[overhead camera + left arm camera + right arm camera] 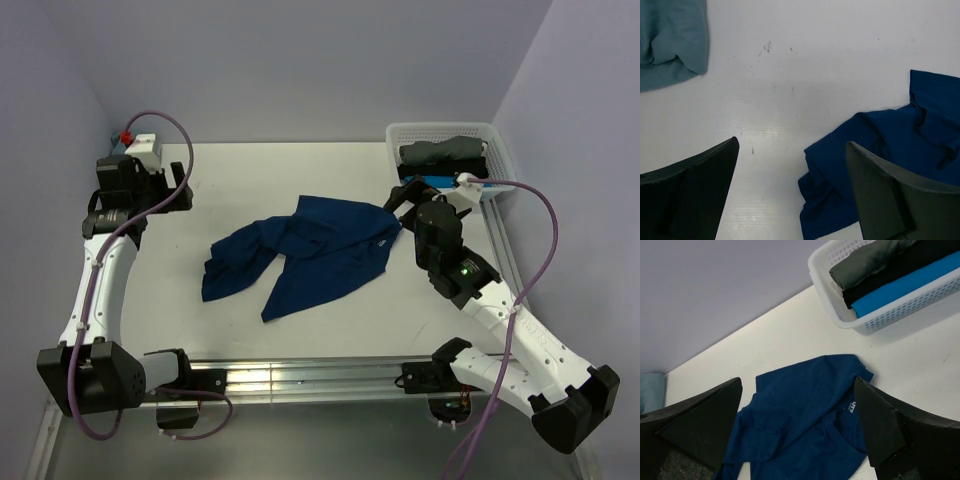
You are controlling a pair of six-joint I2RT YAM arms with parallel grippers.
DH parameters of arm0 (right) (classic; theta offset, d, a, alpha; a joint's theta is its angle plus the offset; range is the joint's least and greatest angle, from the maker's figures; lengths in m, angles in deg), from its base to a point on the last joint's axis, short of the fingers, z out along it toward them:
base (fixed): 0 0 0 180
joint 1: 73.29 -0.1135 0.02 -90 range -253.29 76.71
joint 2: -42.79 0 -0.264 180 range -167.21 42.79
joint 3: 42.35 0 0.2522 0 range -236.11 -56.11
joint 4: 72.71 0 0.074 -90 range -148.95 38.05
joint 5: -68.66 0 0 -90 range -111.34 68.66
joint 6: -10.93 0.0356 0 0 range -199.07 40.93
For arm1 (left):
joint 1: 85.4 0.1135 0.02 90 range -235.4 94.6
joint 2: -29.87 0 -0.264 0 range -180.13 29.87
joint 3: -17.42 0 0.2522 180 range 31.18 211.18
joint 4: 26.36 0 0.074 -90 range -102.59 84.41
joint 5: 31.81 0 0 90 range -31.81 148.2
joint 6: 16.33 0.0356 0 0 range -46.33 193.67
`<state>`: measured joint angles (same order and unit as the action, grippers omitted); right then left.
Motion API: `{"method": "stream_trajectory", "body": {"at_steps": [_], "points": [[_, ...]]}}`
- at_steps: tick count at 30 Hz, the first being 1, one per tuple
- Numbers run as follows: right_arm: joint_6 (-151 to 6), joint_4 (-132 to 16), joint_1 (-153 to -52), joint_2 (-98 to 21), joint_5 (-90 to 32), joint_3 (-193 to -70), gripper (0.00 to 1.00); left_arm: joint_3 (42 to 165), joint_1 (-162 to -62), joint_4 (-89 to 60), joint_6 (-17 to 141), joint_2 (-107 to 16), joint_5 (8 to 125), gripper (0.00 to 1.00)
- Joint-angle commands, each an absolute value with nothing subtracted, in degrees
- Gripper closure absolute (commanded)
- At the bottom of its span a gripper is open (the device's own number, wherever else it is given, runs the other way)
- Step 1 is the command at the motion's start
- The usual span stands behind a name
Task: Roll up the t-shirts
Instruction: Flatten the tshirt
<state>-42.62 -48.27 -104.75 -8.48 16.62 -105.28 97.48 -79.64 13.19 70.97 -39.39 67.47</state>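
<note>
A dark navy t-shirt (300,250) lies crumpled and partly folded over itself in the middle of the white table. Its small white neck mark (852,406) shows in the right wrist view, where the shirt (800,410) fills the space below my fingers. My right gripper (398,198) hovers over the shirt's right edge near the collar, open and empty (797,387). My left gripper (180,185) is at the far left, away from the shirt, open and empty (792,145). The shirt's left end (880,150) lies under its right finger (900,195). A pale teal shirt (670,40) lies beyond.
A white lattice basket (500,150) stands at the back right, also seen in the right wrist view (825,275). It holds rolled grey (865,260), black (900,270) and bright blue (910,285) shirts. Purple walls close in the back and sides.
</note>
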Motion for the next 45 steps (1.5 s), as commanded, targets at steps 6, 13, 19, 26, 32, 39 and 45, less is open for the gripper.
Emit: {"method": "stream_trajectory", "body": {"at_steps": [6,13,19,26,32,39,45], "points": [[-41.37,-39.44,-104.58,-9.95,12.77,-106.75,0.04,99.91,-79.77,20.26,78.85,-39.39,70.23,0.08],[-33.12,-37.06,-108.34,-15.38,5.03,-101.74,0.22,92.64,-79.86,27.12,87.19,-38.25,73.57,0.15],[-23.72,-35.04,-118.45,-21.36,8.01,-98.92,0.25,85.42,-83.46,30.29,91.86,-37.54,75.59,0.24],[-17.37,-35.48,-120.57,-21.55,7.05,-92.51,0.25,81.19,-87.59,33.11,96.08,-37.63,73.41,0.3],[-15.0,-38.47,-120.75,-23.65,4.59,-90.74,0.27,77.06,-87.68,32.14,97.58,-38.86,70.77,0.31],[-13.41,-44.71,-121.8,-31.46,1.16,-90.65,0.3,75.92,-87.68,30.83,98.37,-41.32,71.73,0.28],[-13.06,-47.08,-123.03,-38.85,-0.07,-93.64,0.32,75.39,-87.68,28.72,98.72,-45.36,73.22,0.28]]}}
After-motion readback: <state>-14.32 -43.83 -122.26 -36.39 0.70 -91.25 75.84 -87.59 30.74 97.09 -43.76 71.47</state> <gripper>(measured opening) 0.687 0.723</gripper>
